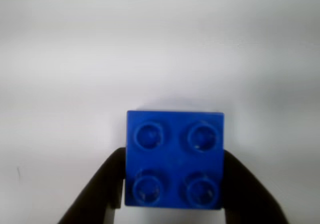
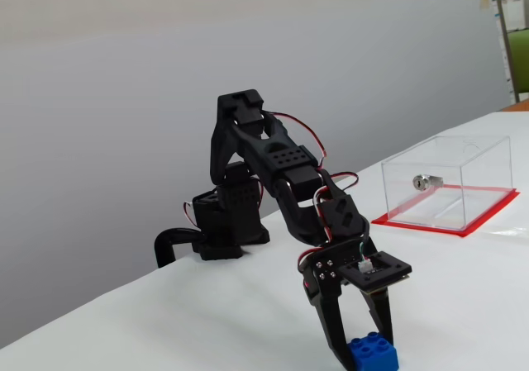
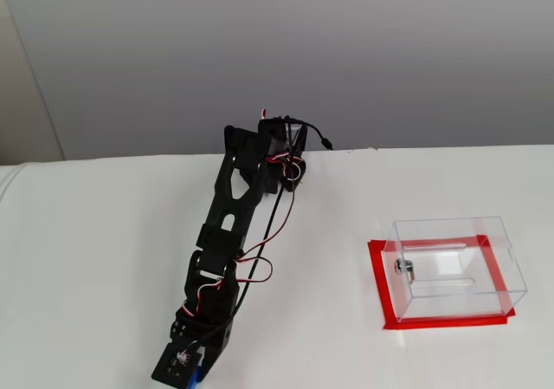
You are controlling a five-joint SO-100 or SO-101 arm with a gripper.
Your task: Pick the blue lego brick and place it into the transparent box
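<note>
Straddling the small bright blue plastic lego brick (image 1: 174,158), the black two-finger hand (image 1: 174,184) has one finger on each side of it in the wrist view — both fingers look pressed against the brick's sides, so the hand is closed onto it, only brick-wide apart. Brick shows four round studs on top, sits on the white worktop (image 1: 160,49); can't tell from this view whether it's lifted at all. In a fixed view the brick (image 2: 374,354) is low at the worktop (image 2: 463,305) w/ the hand (image 2: 359,346) reaching down over it, arm bent forward from its base. In a fixed view from higher up, only a sliver of blue (image 3: 198,375) peeks out under the hand at the bottom edge. Clear plastic rectangular box w/ red base rim (image 2: 450,181) stands well apart from brick, off to the right in both fixed views — small silver round lock (image 2: 424,181) on its near side wall.
</note>
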